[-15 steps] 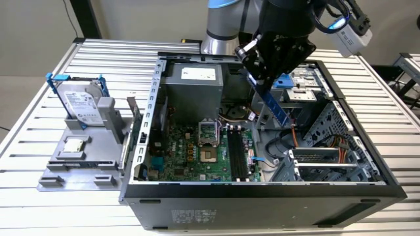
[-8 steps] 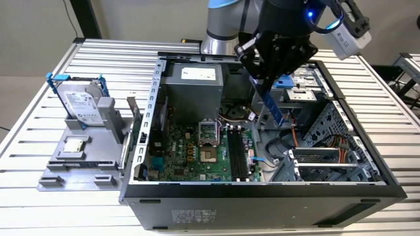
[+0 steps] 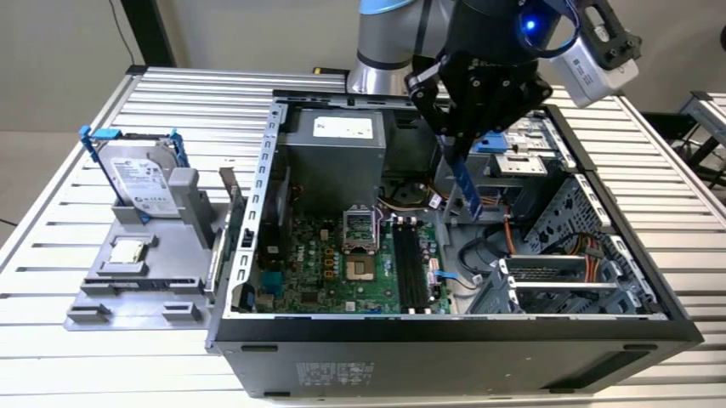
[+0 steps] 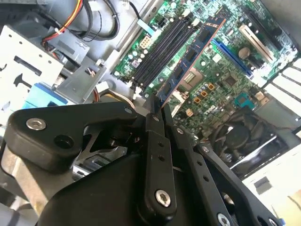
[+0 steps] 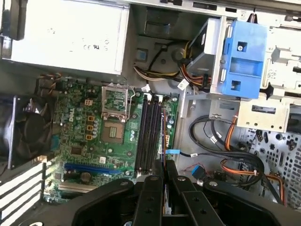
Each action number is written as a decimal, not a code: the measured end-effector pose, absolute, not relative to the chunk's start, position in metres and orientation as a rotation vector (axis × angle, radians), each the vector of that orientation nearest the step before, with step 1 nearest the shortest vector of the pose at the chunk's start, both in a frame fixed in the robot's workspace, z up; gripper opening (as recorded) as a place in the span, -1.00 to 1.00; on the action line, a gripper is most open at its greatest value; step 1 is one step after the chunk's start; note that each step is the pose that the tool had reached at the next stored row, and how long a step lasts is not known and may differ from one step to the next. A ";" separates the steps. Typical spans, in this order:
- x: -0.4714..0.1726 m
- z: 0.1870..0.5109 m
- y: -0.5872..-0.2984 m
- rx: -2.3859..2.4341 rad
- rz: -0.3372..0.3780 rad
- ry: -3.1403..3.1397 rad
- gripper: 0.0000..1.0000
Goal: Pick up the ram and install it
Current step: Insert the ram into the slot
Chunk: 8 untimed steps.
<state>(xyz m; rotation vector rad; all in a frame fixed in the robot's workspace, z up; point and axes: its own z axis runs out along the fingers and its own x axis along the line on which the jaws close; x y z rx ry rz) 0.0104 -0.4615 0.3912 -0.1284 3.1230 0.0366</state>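
Observation:
My gripper hangs over the open computer case, shut on the ram. The ram is a long thin board with dark chips and it points down from the fingers toward the motherboard. In the second wrist view the ram sticks out from the fingertips, its far end above the black memory slots and a little to one side of them. In the first wrist view the ram shows edge-on beside the slots. It is above the slots and apart from them.
On the exterior view's left, a grey holder carries a silver hard drive in a blue-handled bracket and a small square processor chip. Inside the case are a power supply, the drive cage and loose cables.

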 end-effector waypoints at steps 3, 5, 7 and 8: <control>0.010 0.391 -0.462 -0.062 0.036 3.125 -1.00; 0.010 0.391 -0.462 -0.016 0.036 3.125 -1.00; 0.010 0.391 -0.462 0.025 0.035 3.124 -1.00; 0.010 0.391 -0.462 0.047 0.035 3.124 -1.00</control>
